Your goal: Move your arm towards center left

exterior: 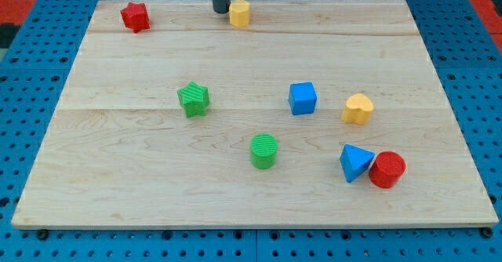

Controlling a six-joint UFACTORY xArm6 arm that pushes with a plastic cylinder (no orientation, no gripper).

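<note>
My tip is at the view's top centre, on the wooden board, just left of a yellow hexagon block and close to it. A red star-like block lies at the top left. A green star block lies left of centre. A blue cube and a yellow heart block lie right of centre. A green cylinder lies below centre.
A blue triangle block and a red cylinder touch each other at the lower right. The board rests on a blue pegboard with red areas at the top corners.
</note>
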